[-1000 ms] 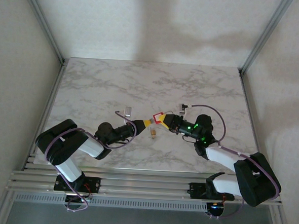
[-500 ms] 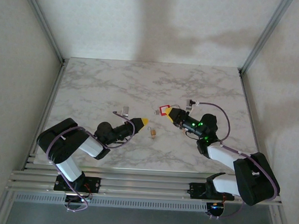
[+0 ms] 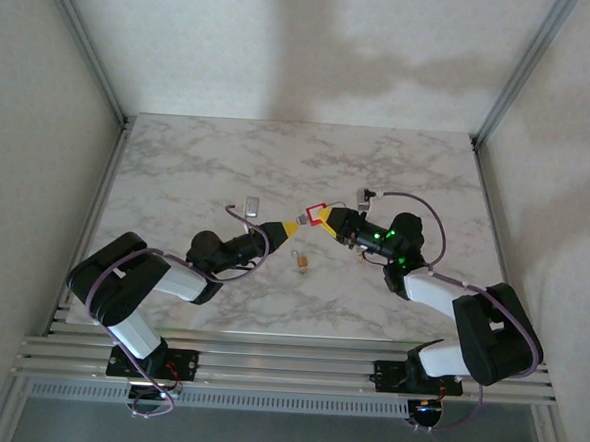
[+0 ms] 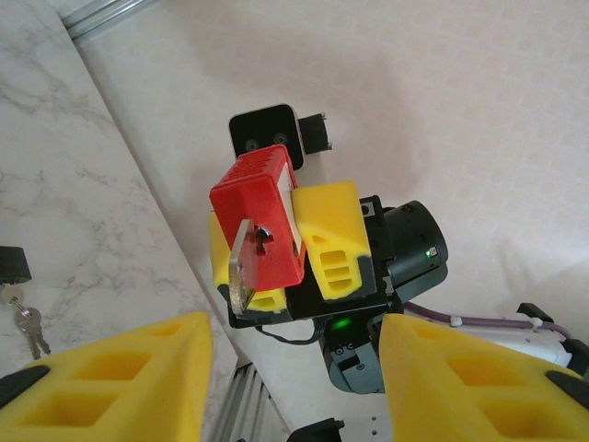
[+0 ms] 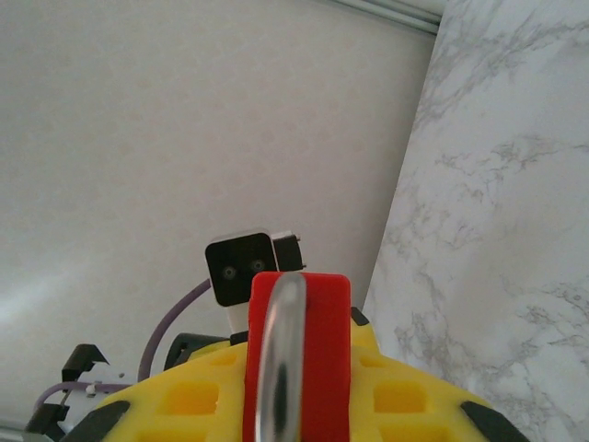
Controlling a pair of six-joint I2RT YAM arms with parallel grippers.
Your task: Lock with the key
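My right gripper [image 3: 325,219] is shut on a red padlock [image 3: 314,212] and holds it above the middle of the table. In the left wrist view the padlock [image 4: 262,216] sits between the right arm's yellow fingers [image 4: 333,235]. A flat silver key [image 4: 241,269] hangs from its keyhole face. My left gripper [image 4: 290,387] stands open just short of it, with nothing between its pads [image 4: 120,373]. From above, the left gripper [image 3: 293,227] points at the padlock from the lower left. In the right wrist view a silver bar runs over the padlock [image 5: 322,368] in my right gripper [image 5: 294,396].
A small brass padlock [image 3: 300,261] lies on the marble table [image 3: 198,165] just below the two grippers, and keys are seen on the table in the left wrist view [image 4: 28,322]. Metal frame posts stand at the far table corners.
My left gripper opened and let go at the padlock, drew back a little, then came close again. The right gripper carried the padlock slightly up and away from the table's near edge.
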